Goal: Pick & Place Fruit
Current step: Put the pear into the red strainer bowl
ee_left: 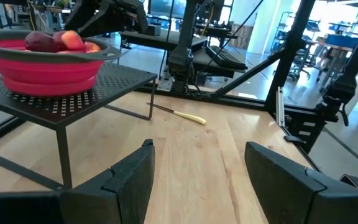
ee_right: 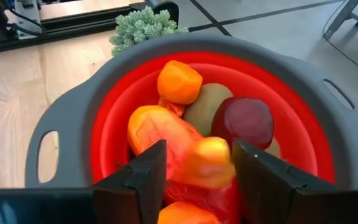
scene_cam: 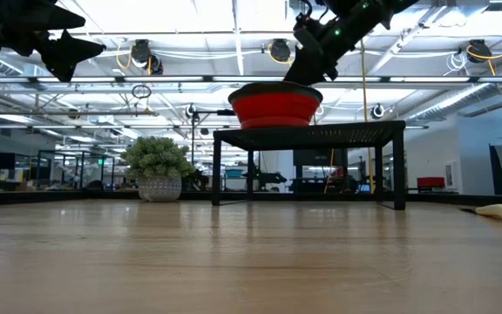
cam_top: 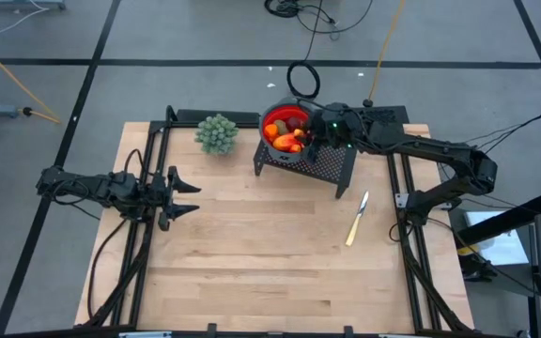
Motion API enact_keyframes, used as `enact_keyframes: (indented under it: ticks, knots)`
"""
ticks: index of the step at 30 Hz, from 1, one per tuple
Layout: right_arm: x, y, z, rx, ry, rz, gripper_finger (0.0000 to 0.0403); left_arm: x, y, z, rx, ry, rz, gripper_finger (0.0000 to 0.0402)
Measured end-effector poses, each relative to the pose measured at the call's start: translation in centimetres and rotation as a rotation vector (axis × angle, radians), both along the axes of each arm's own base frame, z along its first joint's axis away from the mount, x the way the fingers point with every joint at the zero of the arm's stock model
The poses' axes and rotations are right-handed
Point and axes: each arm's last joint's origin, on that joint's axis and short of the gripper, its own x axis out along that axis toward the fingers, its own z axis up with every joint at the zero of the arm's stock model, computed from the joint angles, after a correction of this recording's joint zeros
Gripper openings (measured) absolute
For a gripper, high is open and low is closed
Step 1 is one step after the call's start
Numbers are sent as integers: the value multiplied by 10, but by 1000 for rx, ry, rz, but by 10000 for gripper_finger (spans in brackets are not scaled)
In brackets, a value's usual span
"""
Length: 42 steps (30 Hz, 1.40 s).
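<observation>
A red bowl with a grey rim (ee_right: 73,106) stands on a black perforated stand (cam_top: 327,164). It holds the fruit: a long orange-yellow piece (ee_right: 179,146), an orange lump (ee_right: 179,81), an olive-brown oval (ee_right: 207,106) and a dark-red round piece (ee_right: 246,121). My right gripper (ee_right: 197,180) is open above the bowl (cam_top: 285,127), one finger on each side of the long piece's yellow end. My left gripper (cam_top: 181,197) hangs open above the table's left part, touching nothing. My right gripper comes from above, slanting in from the table's right, with its fingers (ee_right: 145,180) either side of the long piece's yellow end (ee_right: 213,158). I cannot tell whether they touch it. The piece lies in the bowl on the other fruit.
A green bushy plant ball in a pot (cam_top: 216,133) stands left of the stand. A knife with a pale yellow handle (cam_top: 358,218) lies on the wood right of centre. Bare wood spreads over the table's middle and near part. Black frame rails run along both sides.
</observation>
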Motion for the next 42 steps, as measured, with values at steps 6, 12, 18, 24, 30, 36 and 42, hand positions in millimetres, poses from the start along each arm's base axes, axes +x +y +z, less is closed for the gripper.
enact_keyframes:
  ticks: [6, 12, 18, 24, 30, 36, 42]
  knots:
    - [-7, 4, 15, -30, -65, 2, 194, 0, 0, 0, -12, 0, 1, 250]
    - [-23, 33, 35, -35, -99, 18, 168, 0, -2, 0, -17, 3, -52, 250]
    - [-36, 72, 42, -10, -56, 21, 99, 0, -2, 0, -11, 5, -64, 250]
    - [-44, 101, 33, 167, 4, 3, 30, 0, -2, 0, 3, 4, -65, 250]
    - [-53, 127, 21, 289, 125, -1, 6, 0, -2, -1, 12, 14, -65, 250]
    - [-63, 151, 13, 413, 200, -47, 2, 0, -2, -2, 13, 24, -66, 250]
    - [-74, 166, 7, 545, 247, -173, 3, 0, -2, -2, 14, 25, -66, 250]
